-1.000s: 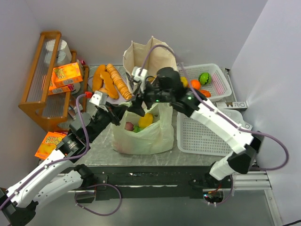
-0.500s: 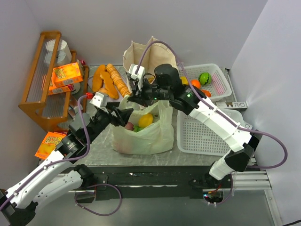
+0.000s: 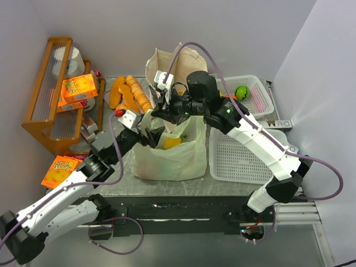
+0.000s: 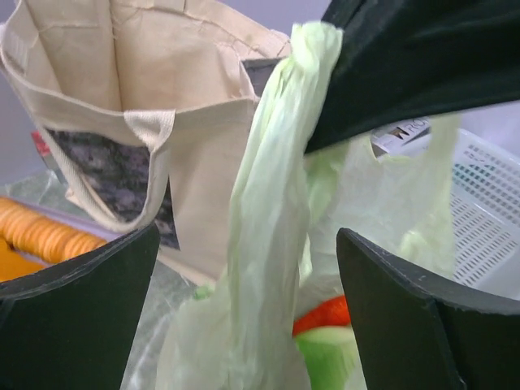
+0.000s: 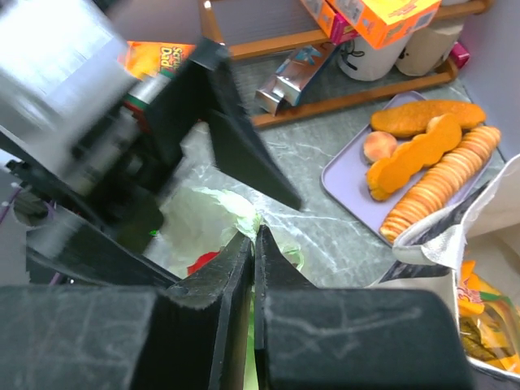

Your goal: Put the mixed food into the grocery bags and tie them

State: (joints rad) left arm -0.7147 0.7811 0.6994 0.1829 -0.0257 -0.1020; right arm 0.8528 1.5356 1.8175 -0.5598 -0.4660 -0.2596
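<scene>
Two handles have to cross for the knot, so hold the twisted loop taut and bring the other round it. Nearest, the left jaws stand wide apart, astride the handle [image 4: 268, 203] of the thin pale-green translucent plastic bag [image 3: 167, 161] and gripping nothing. The bag sits mid-bench [image 3: 125, 184] with a yellow fruit piece [image 3: 172, 142] inside. Beyond, the right jaws are clamped on that handle — the beige canvas tote [image 3: 167, 62] stands behind.
</scene>
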